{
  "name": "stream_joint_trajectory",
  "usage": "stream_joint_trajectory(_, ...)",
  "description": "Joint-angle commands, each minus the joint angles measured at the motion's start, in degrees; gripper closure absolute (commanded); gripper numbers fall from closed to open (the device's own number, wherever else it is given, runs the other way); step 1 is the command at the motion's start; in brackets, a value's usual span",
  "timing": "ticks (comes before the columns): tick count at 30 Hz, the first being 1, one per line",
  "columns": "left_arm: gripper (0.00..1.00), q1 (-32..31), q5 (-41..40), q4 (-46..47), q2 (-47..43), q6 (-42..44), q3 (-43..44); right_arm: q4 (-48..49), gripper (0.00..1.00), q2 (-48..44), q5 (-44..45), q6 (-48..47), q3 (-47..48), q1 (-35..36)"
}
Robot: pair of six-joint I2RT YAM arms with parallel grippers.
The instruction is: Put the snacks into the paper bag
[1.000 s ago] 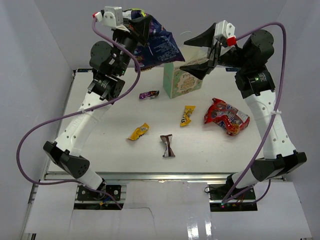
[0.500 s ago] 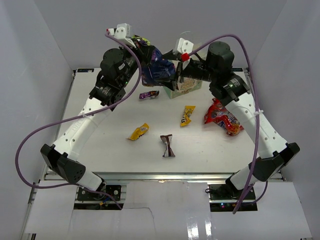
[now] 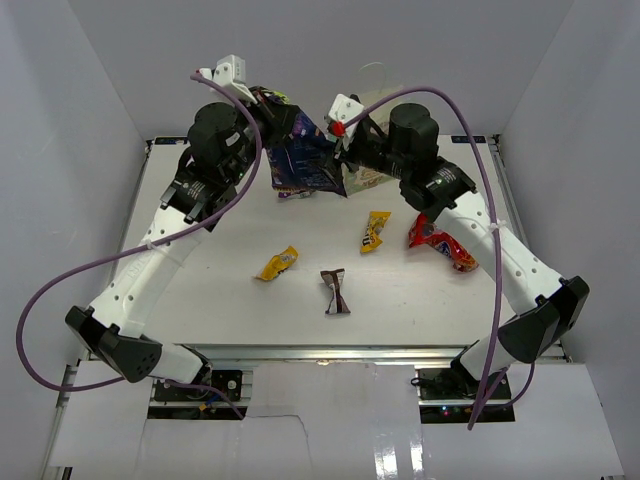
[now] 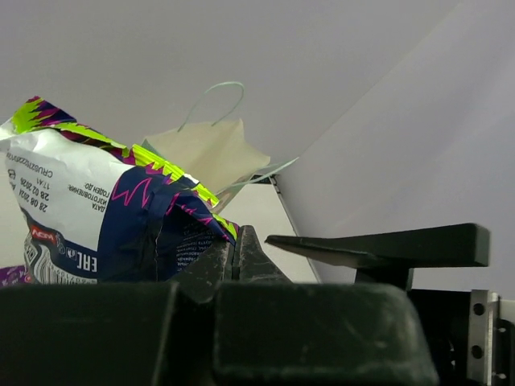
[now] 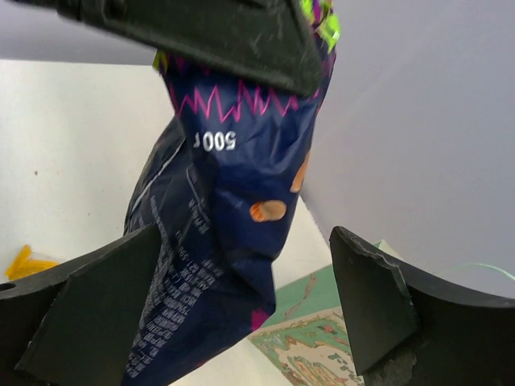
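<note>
Near the worktop's (image 3: 220, 300) far edge the paper bag (image 4: 208, 153) stands. The left gripper (image 4: 237, 245) pinches the blue chip bag (image 3: 300, 155) aloft beside it, and the right gripper (image 5: 245, 241) is spread wide around that. Red chip bag (image 3: 440, 240), yellow packets (image 3: 375, 230), bar wrapper (image 3: 335, 291) and purple wrapper (image 3: 290, 193) lie unbagged; none looks packed yet.

A white bench (image 3: 215, 300) fills the middle of the top view. Plain pale grey walls (image 3: 60, 150) stand around it at 9, 12 and 3 o'clock. At 6 o'clock a metal frame rail (image 3: 330, 352) runs along the bench's near edge, with a glossy white panel (image 3: 330, 430) just beyond it.
</note>
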Motion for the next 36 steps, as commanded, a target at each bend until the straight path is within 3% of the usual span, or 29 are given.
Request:
stream_joint_trajectory(1,1.00,-0.3,0.2,4.3,-4.3,-3.0,2.9,6.0,0.09,0.1,0.3,2.1,1.5,0.5)
stream_joint_trajectory(7,1.00,-0.3,2.5,2.3,-3.9,-6.5,3.5,7.1,0.08,1.9,-5.2,5.8,2.7,0.5)
stream_joint_trajectory(12,1.00,-0.3,4.1,1.1,-4.2,-9.1,3.9,9.8,0.00,3.0,-4.6,5.2,0.6,0.5)
stream_joint_trajectory(16,1.00,-0.3,6.1,0.0,-4.4,-12.0,3.2,12.3,0.09,3.9,-2.6,3.9,-0.5,0.4)
stream_joint_trajectory(19,1.00,-0.3,6.9,-0.2,-5.0,-13.6,2.1,12.4,0.26,4.1,-3.5,4.3,0.1,0.3)
stream_joint_trajectory(20,1.00,-0.3,6.8,-0.2,-5.4,-13.7,1.9,12.3,0.39,4.1,-4.3,4.5,0.1,0.3)
stream_joint_trajectory(25,1.00,-0.3,6.3,-0.5,-6.4,-14.0,0.9,12.5,0.75,2.8,-8.5,7.2,-1.8,0.3)
stream_joint_trajectory(32,1.00,-0.3,7.2,0.0,-8.2,-14.9,-0.4,13.2,0.92,0.6,-9.9,8.4,-4.9,0.2)
stream_joint_trajectory(35,0.70,-0.3,7.5,0.8,-9.2,-15.1,-1.1,13.2,0.92,-0.3,-11.3,8.2,-4.5,0.1)
stream_joint_trajectory(36,0.52,-0.3,7.5,1.0,-9.8,-15.0,-1.1,13.1,0.92,-0.4,-11.5,8.1,-4.3,0.0)
